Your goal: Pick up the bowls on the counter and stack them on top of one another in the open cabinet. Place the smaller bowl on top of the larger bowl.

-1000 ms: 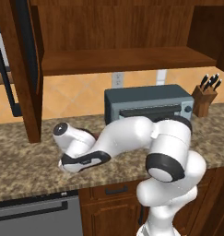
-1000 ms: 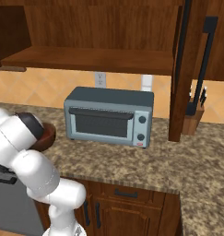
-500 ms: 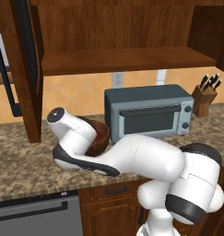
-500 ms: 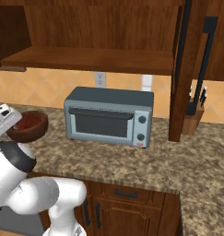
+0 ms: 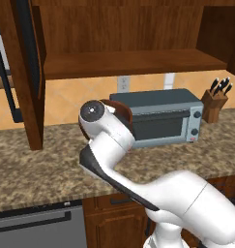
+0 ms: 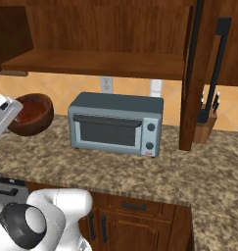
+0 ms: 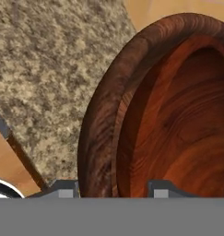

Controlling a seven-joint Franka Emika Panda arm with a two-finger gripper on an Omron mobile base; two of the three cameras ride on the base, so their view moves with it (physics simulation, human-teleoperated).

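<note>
Bowl (image 6: 31,113) clamped by its rim in gripper (image 7: 114,188), off counter (image 6: 140,169); cabinet (image 6: 96,62) shelf lies above, slightly right.

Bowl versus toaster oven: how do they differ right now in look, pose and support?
The bowl is round, glossy reddish-brown wood; the toaster oven is a grey-blue box with a dark glass door. The bowl is held tilted, its rim between the gripper's fingers, while the oven stands level on the counter. The bowl's mouth is open; the oven's door is shut. Both are below the cabinet shelf.
</note>
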